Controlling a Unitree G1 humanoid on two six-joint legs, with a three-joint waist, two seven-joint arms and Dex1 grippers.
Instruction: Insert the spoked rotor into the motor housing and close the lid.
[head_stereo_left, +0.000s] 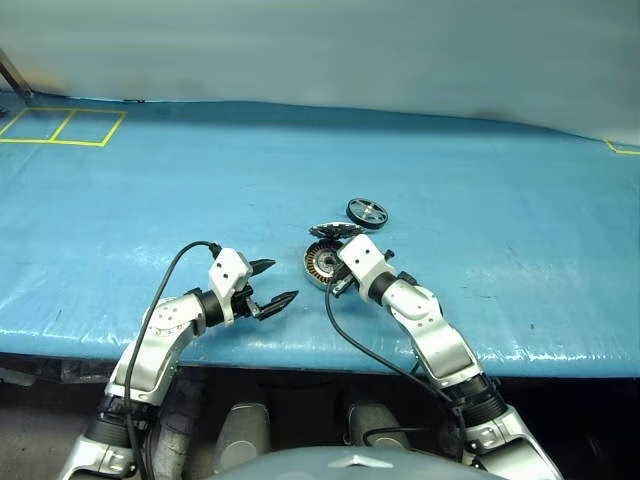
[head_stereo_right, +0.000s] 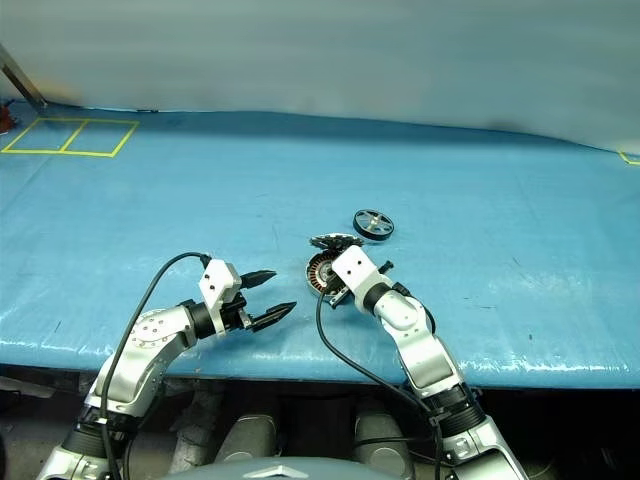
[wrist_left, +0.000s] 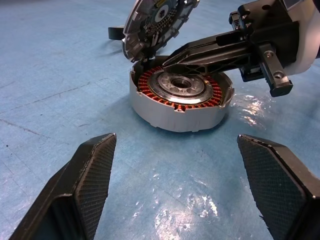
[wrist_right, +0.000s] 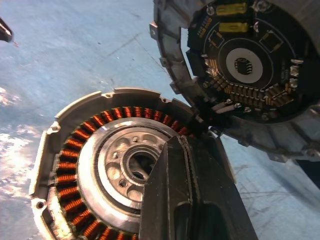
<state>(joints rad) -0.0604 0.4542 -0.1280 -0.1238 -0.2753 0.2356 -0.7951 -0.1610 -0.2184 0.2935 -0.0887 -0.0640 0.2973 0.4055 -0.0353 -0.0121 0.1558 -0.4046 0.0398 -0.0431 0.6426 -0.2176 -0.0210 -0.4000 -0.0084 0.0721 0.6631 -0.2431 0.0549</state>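
Observation:
The motor housing (wrist_left: 177, 107), a silver cup with copper windings, sits on the blue table near its front edge. Its lid (wrist_left: 157, 20) stands tilted up at the far side, joined to the housing, with a circuit board showing on its inner face (wrist_right: 245, 65). The spoked rotor (head_stereo_left: 367, 211), black-rimmed, lies flat just beyond them and a little to the right. My right gripper (wrist_right: 172, 150) is shut and reaches across the housing's open top, its tip at the joint with the lid. My left gripper (head_stereo_left: 282, 283) hangs open to the left of the housing, holding nothing.
The blue table cover (head_stereo_left: 480, 200) spreads wide on all sides. Yellow tape squares (head_stereo_left: 60, 127) mark the far left corner. The table's front edge (head_stereo_left: 300, 350) runs just under both forearms.

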